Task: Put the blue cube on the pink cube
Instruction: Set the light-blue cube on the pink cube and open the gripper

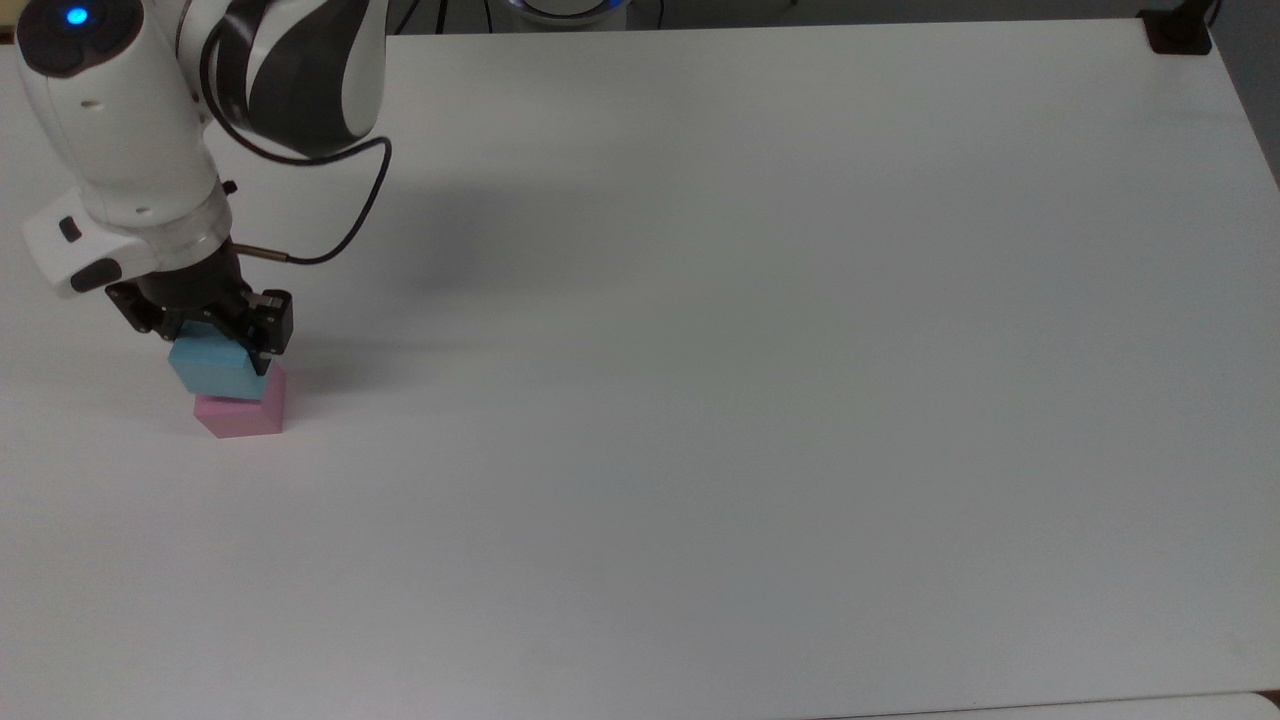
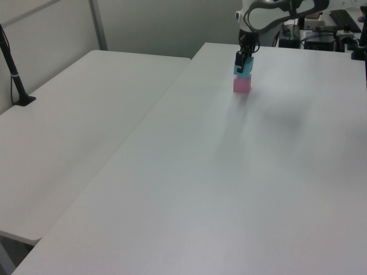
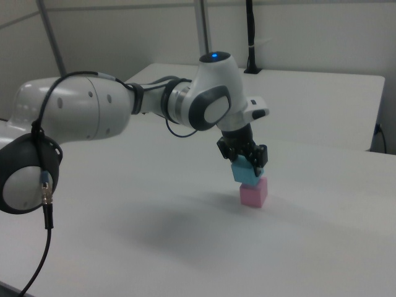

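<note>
Now | gripper [image 3: 247,162] clamps blue cube [image 3: 247,174] | right view: over pink cube [image 3: 253,193]

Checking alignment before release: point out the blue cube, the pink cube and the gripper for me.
blue cube [image 1: 212,369], top view, on its front face.
pink cube [image 3: 253,193], right view, on its front face.
gripper [image 3: 246,162], right view, midway between its fingertips, shut on the blue cube.

Top view overhead; left, right views oblique (opposite sides).
</note>
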You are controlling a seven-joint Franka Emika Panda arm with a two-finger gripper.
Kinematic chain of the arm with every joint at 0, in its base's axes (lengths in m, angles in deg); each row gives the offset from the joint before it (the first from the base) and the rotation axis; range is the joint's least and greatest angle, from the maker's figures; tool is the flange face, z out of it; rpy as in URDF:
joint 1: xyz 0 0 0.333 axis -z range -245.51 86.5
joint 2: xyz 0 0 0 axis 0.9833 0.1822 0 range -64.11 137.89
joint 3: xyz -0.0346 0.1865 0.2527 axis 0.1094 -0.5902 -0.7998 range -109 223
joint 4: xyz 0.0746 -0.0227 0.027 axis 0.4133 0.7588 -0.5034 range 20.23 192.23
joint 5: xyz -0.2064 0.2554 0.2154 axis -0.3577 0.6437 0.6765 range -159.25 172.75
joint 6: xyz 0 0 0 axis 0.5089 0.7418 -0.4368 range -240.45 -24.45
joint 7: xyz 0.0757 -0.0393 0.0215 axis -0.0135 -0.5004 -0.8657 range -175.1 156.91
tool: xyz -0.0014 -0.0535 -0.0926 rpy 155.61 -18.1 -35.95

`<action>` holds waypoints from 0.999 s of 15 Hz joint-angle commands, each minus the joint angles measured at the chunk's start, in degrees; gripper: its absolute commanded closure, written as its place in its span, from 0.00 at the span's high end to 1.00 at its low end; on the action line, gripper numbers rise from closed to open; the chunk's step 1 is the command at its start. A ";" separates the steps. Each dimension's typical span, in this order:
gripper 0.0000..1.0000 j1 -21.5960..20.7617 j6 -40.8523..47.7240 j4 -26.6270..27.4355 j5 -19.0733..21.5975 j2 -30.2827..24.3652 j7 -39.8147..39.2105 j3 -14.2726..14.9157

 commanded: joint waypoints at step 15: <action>1.00 -7.01 12.72 4.24 -0.78 -16.56 8.76 -0.69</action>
